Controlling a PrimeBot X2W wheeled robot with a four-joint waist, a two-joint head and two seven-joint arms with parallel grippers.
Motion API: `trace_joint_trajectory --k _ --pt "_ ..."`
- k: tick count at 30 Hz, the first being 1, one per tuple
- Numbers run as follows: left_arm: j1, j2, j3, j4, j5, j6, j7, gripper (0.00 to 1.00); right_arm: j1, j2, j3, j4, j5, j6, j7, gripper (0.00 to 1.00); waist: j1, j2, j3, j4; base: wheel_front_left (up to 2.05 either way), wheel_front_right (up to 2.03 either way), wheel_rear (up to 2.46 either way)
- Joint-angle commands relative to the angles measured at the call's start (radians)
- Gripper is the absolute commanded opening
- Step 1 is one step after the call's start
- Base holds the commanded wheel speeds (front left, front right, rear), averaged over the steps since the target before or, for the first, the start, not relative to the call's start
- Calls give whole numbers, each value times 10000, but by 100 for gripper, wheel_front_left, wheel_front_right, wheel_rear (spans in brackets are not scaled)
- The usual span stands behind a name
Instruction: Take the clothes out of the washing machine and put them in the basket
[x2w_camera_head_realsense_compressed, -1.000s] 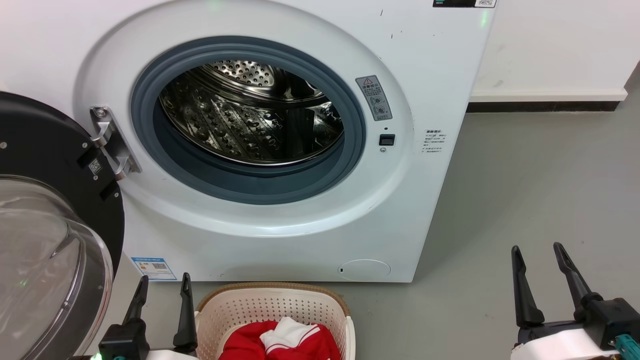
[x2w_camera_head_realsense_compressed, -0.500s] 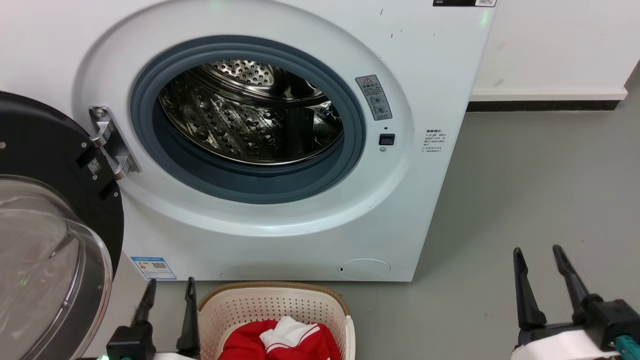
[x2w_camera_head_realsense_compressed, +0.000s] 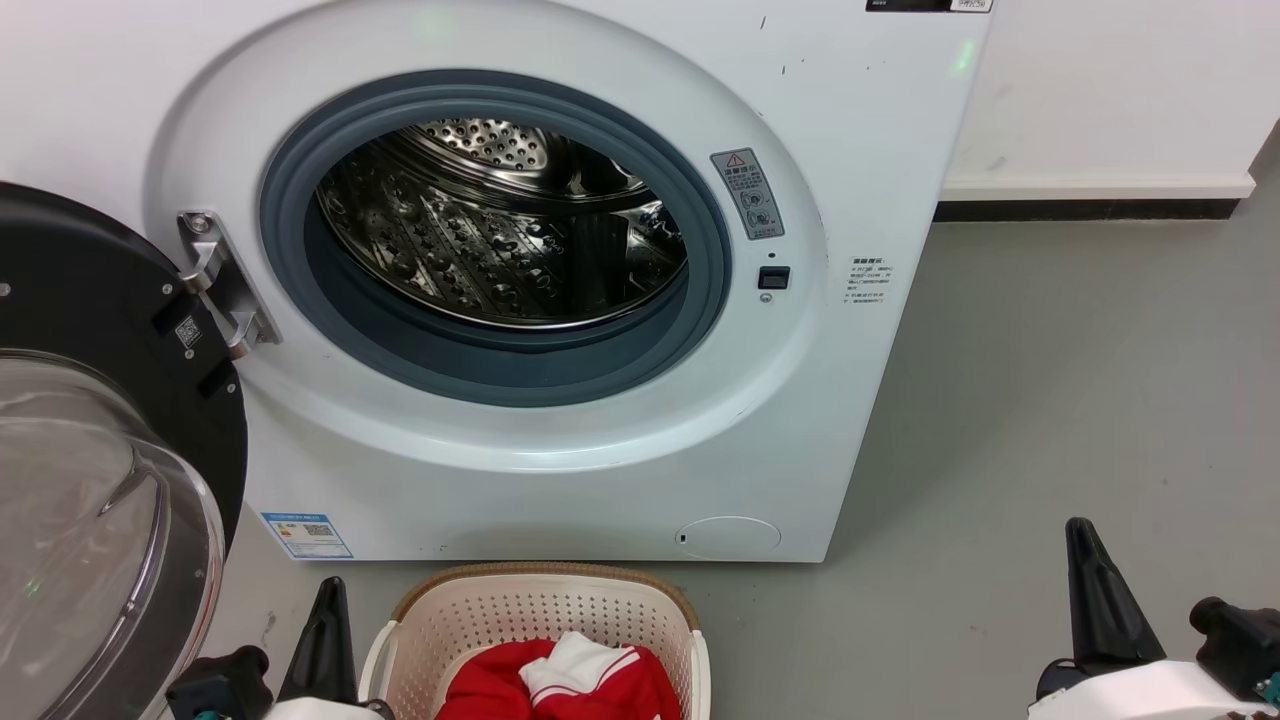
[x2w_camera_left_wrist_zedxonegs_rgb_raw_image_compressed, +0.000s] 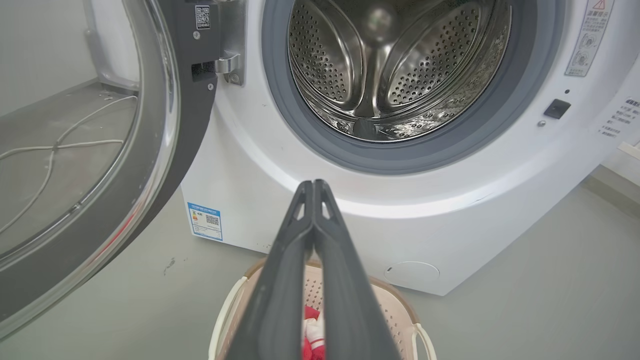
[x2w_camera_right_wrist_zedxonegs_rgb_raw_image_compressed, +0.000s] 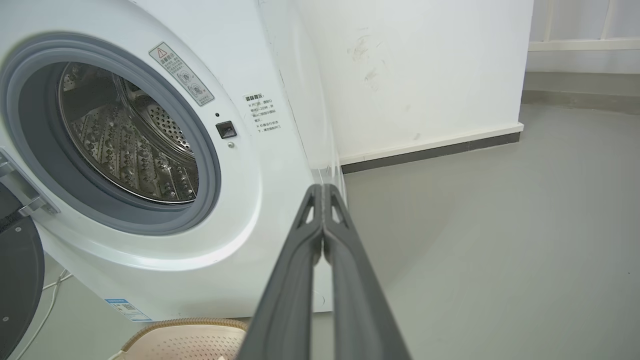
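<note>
The clothes (x2w_camera_head_realsense_compressed: 560, 685) lie in the basket (x2w_camera_head_realsense_compressed: 540, 576), which stands on the floor (x2w_camera_head_realsense_compressed: 1050, 400) just before the washer (x2w_camera_head_realsense_compressed: 560, 480), whose door (x2w_camera_head_realsense_compressed: 100, 320) stands open at the left. The left hand (x2w_camera_left_wrist_zedxonegs_rgb_raw_image_compressed: 313, 186), clenched empty with fingers (x2w_camera_left_wrist_zedxonegs_rgb_raw_image_compressed: 280, 280) touching, hangs by the basket's left rim. The right hand (x2w_camera_right_wrist_zedxonegs_rgb_raw_image_compressed: 323, 189), likewise clenched, hangs over the floor.

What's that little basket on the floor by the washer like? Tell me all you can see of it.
The basket is small and made of cream-white plastic. It is a rounded rectangle with walls full of little holes, a brown woven-look rim and loop handles at its sides. It stands upright on the grey floor, close in front of the washing machine, and is open at the top. Red and white clothes lie bunched inside it.
</note>
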Motion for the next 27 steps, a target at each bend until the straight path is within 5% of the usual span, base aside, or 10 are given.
trace_joint_trajectory --k 1,27 --pt "-337 19 31 -132 -544 -40 81 0 -325 -31 -34 -70 550 -1 103 0 0 -1 1 3 0 0 0" --pt "-903 17 103 61 -4929 -282 1067 0 -890 -53 -147 385 4946 -3 1148 0 0 -1 25 30 0 0 0"
